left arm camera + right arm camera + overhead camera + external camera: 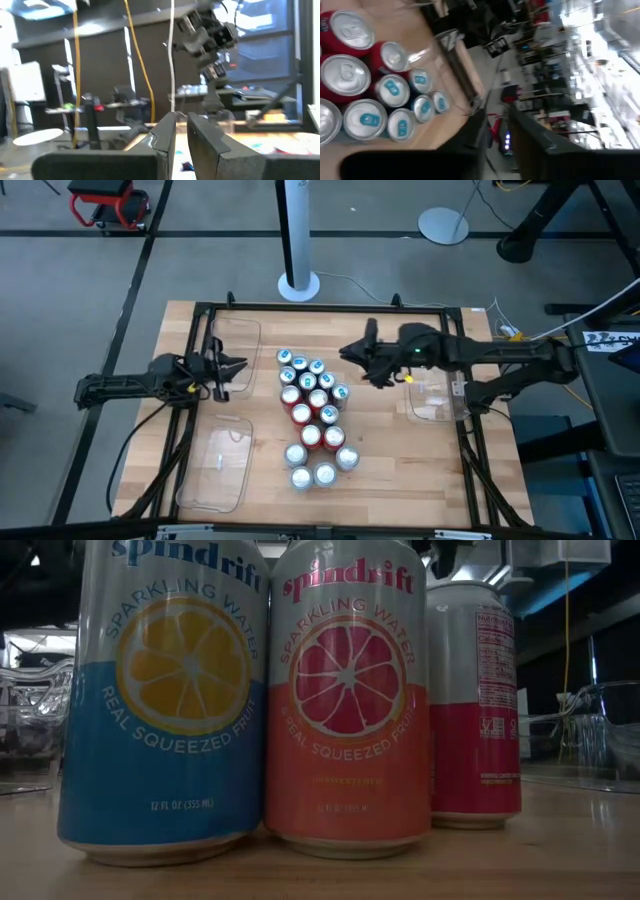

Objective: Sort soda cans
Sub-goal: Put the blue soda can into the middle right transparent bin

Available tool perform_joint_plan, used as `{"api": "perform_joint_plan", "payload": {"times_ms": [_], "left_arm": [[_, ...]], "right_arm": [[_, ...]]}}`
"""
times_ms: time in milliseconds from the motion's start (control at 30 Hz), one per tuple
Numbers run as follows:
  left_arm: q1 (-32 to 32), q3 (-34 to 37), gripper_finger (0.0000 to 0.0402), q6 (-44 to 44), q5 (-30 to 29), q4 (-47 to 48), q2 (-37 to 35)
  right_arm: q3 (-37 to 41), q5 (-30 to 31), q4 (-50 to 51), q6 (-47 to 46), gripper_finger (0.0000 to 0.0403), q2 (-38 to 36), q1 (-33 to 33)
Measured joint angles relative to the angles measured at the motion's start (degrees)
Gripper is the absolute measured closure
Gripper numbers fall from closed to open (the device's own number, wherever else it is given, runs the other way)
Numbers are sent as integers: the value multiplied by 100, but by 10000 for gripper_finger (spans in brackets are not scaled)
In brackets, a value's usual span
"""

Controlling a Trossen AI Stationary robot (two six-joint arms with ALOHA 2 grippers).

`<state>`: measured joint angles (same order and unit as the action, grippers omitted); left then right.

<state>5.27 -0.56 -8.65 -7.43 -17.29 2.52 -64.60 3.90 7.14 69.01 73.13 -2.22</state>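
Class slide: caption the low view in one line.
Three Spindrift sparkling water cans on the wooden table: blue lemon can, grapefruit can, red can behind.

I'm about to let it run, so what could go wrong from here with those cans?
1. The small silver-topped soda cans stand packed, touching, mid-table; a claw reaching for one could topple its neighbours.
2. The right claw hangs high beside the cluster's far end, so a sideways move on the way down may clip the blue cans.
3. The clear rectangular plastic trays look light and could slide if bumped.

Tight soda cans [312, 415] cluster mid-table; bare wood lanes w/ trays [222, 465] either side.
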Motion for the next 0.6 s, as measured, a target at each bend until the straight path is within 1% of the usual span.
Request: {"api": "perform_joint_plan", "payload": {"times_ms": [200, 333, 467, 600], "left_arm": [[0, 0, 361, 135, 108, 62, 0], [-1, 0, 361, 384, 112, 207, -2], [1, 0, 361, 434, 113, 342, -2], [3, 0, 361, 413, 113, 336, 0]], "right_arm": [[-402, 1, 797, 43, 184, 397, 31], [-402, 362, 1249, 247, 116, 556, 277], [-402, 803, 1818, 328, 73, 672, 559], [-402, 905, 2493, 334, 60, 786, 834]]}}
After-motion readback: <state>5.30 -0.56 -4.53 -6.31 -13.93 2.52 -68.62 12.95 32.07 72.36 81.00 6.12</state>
